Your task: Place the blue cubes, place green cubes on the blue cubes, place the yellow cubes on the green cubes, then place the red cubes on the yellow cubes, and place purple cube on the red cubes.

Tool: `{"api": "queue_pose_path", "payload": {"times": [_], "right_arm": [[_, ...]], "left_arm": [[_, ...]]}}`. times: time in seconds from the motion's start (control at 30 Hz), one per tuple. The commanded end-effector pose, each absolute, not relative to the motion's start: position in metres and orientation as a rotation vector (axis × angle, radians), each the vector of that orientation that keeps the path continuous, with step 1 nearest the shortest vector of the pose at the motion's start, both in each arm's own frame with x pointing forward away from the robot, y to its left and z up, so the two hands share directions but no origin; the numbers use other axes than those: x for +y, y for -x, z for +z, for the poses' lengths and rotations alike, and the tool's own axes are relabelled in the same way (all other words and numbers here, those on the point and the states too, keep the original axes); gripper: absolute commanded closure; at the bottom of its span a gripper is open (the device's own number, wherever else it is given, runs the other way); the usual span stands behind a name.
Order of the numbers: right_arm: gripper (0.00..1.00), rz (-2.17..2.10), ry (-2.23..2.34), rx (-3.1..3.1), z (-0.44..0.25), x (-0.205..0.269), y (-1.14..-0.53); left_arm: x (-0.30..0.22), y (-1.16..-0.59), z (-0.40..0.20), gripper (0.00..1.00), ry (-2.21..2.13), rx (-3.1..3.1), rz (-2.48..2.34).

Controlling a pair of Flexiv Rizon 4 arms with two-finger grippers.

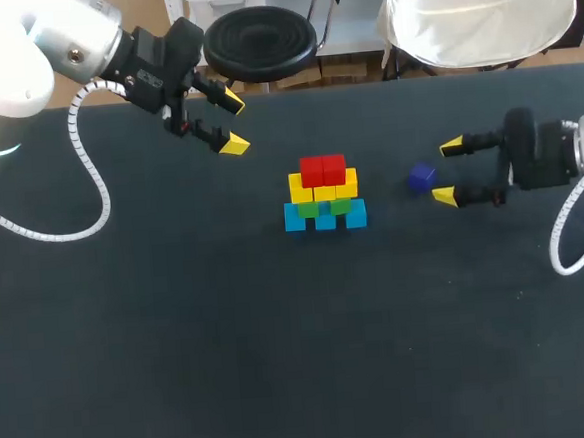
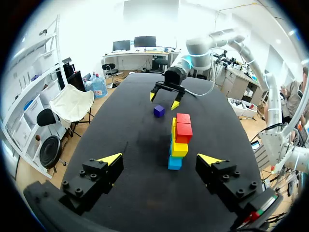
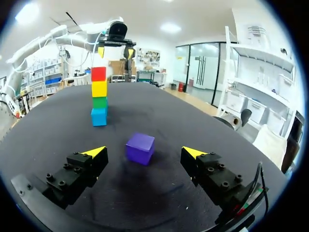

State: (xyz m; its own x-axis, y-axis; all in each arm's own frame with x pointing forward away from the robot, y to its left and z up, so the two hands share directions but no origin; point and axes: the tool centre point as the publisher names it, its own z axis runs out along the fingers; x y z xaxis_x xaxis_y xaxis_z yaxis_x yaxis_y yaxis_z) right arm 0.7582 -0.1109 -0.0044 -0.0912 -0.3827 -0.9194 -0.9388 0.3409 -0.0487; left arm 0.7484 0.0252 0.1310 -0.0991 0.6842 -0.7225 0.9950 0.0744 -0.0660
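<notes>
Black table top [image 1: 180, 337] is seen from above in the head view. A stack stands near its middle: blue cubes [image 1: 325, 217] at the base, green cubes [image 1: 326, 207] on them, then yellow cubes [image 1: 323, 187], then two red cubes [image 1: 323, 170] side by side. The long axis of the stack runs across the table, from one arm's side towards the other's. A small purple cube [image 1: 421, 178] lies on the table, apart from the stack on the right arm's side. The right gripper [image 1: 448, 172] is just beside it with fingers spread, touching nothing. The left gripper [image 1: 233, 125] is well apart towards the far edge, fingers likewise spread and empty.

Left wrist view: the left gripper [image 2: 160, 159] is open. The stack is seen end-on ahead of it, as a column of red cubes [image 2: 183, 128], yellow cubes [image 2: 179, 147] and blue cubes [image 2: 175, 162]. The purple cube [image 2: 159, 110] lies beyond, before the right gripper [image 2: 164, 100].

Right wrist view: the right gripper [image 3: 144, 152] is open. The purple cube [image 3: 140, 145] sits flat, slightly turned, between and just ahead of the fingertips, untouched. The stack stands beyond it, blue cubes [image 3: 99, 116], green cubes [image 3: 100, 102], yellow cubes [image 3: 99, 88] and red cubes [image 3: 98, 74], with the left gripper [image 3: 116, 50] beyond that.
</notes>
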Motion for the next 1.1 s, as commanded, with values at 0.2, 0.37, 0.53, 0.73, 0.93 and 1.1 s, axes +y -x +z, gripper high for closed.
{"api": "queue_pose_path", "payload": {"times": [0.2,0.37,0.53,0.73,0.93,1.1], "right_arm": [[0.00,0.752,1.139,1.694,-0.012,-0.099,-0.747],[0.00,0.767,1.134,1.683,-0.015,-0.093,-0.754],[0.00,0.756,1.138,1.682,-0.010,-0.091,-0.760],[0.00,0.788,1.119,1.651,-0.013,-0.093,-0.770],[0.00,0.805,1.121,1.640,-0.015,-0.091,-0.779],[0.00,0.813,1.116,1.638,-0.017,-0.091,-0.785]], "left_arm": [[0.025,-0.750,0.131,0.00,-1.663,1.840,-0.784],[0.025,-0.750,0.131,0.00,-1.663,1.840,-0.784],[0.025,-0.750,0.131,0.00,-1.663,1.840,-0.784],[0.025,-0.750,0.131,0.00,-1.663,1.840,-0.784],[0.025,-0.750,0.131,0.00,-1.663,1.840,-0.784],[0.025,-0.750,0.131,0.00,-1.663,1.840,-0.784]]}}
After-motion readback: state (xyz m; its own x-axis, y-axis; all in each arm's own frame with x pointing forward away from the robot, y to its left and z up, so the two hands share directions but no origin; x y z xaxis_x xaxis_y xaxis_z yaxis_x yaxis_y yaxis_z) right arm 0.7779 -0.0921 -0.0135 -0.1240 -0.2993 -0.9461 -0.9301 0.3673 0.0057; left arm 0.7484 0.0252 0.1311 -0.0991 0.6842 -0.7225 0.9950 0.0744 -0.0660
